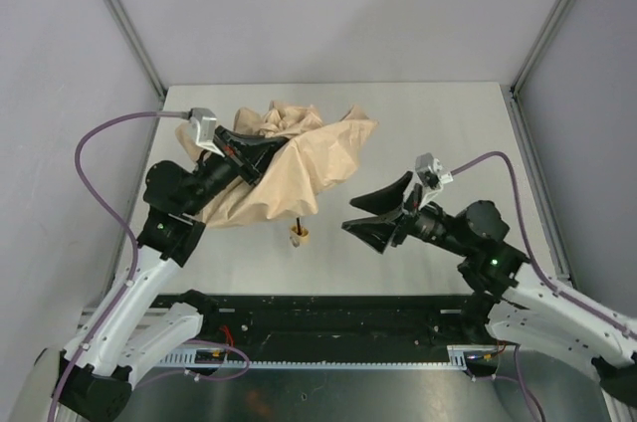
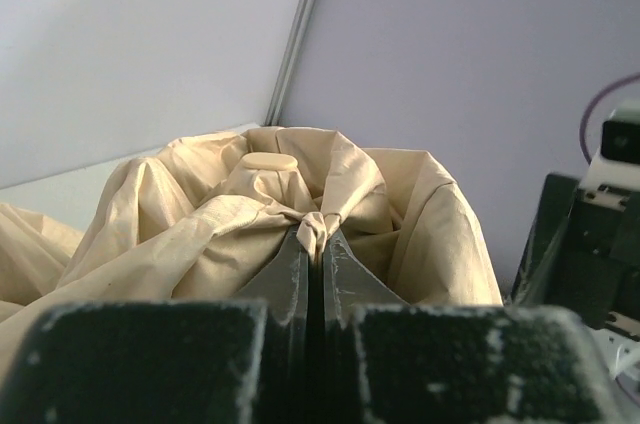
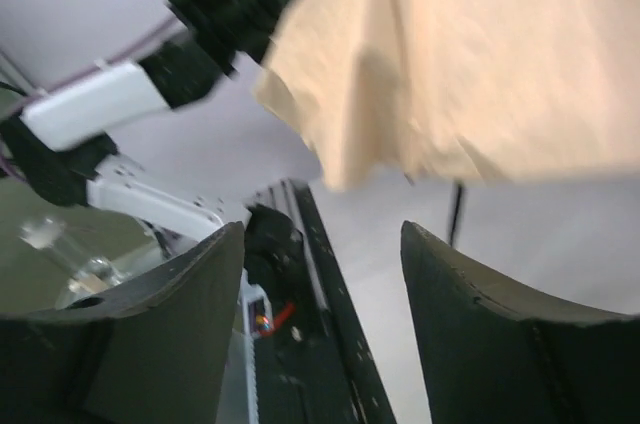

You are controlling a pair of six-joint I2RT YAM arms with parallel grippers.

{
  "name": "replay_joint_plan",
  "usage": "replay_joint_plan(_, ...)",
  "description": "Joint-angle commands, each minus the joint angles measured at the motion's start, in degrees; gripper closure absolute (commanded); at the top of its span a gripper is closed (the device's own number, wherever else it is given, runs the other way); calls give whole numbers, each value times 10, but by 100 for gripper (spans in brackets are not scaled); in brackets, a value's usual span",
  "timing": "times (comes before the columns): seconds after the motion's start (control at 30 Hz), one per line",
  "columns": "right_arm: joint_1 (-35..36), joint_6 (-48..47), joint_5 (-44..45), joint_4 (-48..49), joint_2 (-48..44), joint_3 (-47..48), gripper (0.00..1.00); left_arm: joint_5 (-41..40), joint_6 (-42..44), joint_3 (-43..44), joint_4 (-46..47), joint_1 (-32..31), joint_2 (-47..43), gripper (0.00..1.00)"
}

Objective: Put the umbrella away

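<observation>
Beige umbrella (image 2: 190,234) between left fingers (image 2: 287,282)

Pale grey worktop (image 1: 448,123) enclosed by plain lavender-grey wall panels (image 1: 338,4), panels joined at the back corners by slanted metal posts (image 1: 121,19), everything lit softly and evenly.

Top external: high, behind the arm bases at 6 o'clock, looks down on the whole surface (image 1: 438,123). Left wrist: very close, sights along left fingers (image 2: 290,284) into umbrella (image 2: 200,234) fabric. Right wrist: low, looks past right fingers (image 3: 480,324); umbrella canopy at 1 o'clock, shared by all views.
</observation>
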Motion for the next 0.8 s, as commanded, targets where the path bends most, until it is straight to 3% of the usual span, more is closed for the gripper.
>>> replay_joint_plan(0.0,58,48,73,231,100,33,37,50,36,-25,110,3,-22,100)
replay_joint_plan(0.2,92,54,88,257,296,132,63,82,-12,-65,170,-5,-40,100)
replay_joint_plan(0.3,110,57,80,241,347,148,71,81,-35,-79,192,-9,-55,100)
replay_joint_plan(0.4,117,35,67,182,341,150,73,67,-39,-92,206,-10,-76,100)
replay_joint_plan(0.47,117,9,47,119,309,151,65,60,-37,-100,220,-10,-88,100)
replay_joint_plan(0.6,111,-66,8,-38,204,151,32,72,-17,-109,240,-11,-95,100)
replay_joint_plan(0.67,103,-90,55,-154,132,147,25,80,-5,-112,243,-11,-94,100)
replay_joint_plan(0.77,89,-83,134,-236,25,126,17,89,0,-108,245,-12,-86,100)
